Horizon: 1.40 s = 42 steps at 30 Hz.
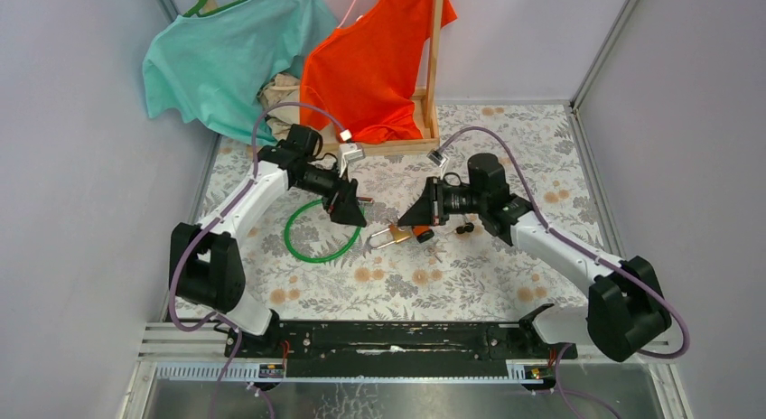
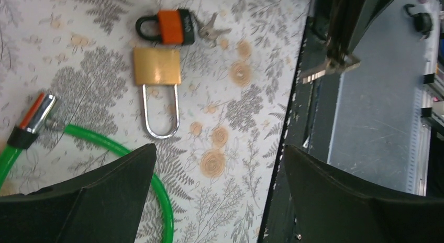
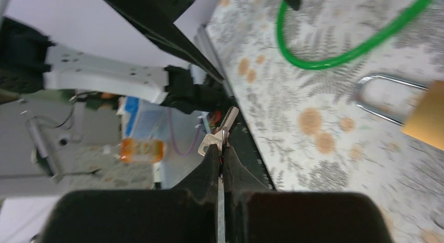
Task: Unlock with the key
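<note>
While your right gripper [image 3: 219,155] is clamped shut on the key [image 3: 222,129], with the blade poking out past its fingertips, the brass padlock [image 3: 425,117] lies flat on the floral worktop [image 3: 314,164] ahead of it, apart from the key. Your left gripper [image 2: 219,150] hangs with its jaws spread wide and nothing between them, with that padlock just ahead. Just past the brass body sits a smaller black-and-orange padlock [image 2: 170,27] with spare keys [image 2: 210,29] attached. A green cable lock [image 2: 123,148] curves under the left gripper.
</note>
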Motion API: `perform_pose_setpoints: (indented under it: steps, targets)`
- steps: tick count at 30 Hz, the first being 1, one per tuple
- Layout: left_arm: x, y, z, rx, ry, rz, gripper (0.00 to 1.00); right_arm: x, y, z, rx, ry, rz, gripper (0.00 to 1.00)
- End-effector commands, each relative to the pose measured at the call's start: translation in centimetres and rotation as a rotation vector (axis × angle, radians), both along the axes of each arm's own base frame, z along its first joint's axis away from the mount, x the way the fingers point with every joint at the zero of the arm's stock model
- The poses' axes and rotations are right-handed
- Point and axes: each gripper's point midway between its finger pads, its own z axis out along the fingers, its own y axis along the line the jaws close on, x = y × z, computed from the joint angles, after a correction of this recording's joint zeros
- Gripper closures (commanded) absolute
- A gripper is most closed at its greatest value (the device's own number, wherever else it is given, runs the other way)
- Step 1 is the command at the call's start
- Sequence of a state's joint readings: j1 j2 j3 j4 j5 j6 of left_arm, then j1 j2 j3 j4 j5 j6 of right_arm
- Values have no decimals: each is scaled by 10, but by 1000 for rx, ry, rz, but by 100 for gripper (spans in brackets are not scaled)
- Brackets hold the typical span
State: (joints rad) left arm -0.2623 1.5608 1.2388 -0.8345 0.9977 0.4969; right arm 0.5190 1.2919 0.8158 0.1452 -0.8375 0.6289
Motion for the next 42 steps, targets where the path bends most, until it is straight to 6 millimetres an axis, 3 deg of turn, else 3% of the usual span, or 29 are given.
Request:
perform_pose_setpoints:
  steps: [1,11,20,24,31,34,42]
  targets:
    - [-18,-13,35,-136,0,-110,3,-25,18,48,189,-25,217,100]
    - [-40,-11,40,-161,-176,-284,13,-18,35,47,259,178,276,100]
    - [-21,-13,55,-88,-356,-340,14,-2,48,48,361,432,288,100]
    - [-20,-13,50,-52,-382,-347,16,5,51,45,380,478,260,100]
    - [-18,-13,37,-7,-401,-344,41,9,53,44,375,495,236,100]
    - [-19,-15,39,-15,-410,-349,58,9,54,37,346,507,219,100]
    - [-20,-16,42,-27,-413,-351,84,12,54,29,324,526,185,100]
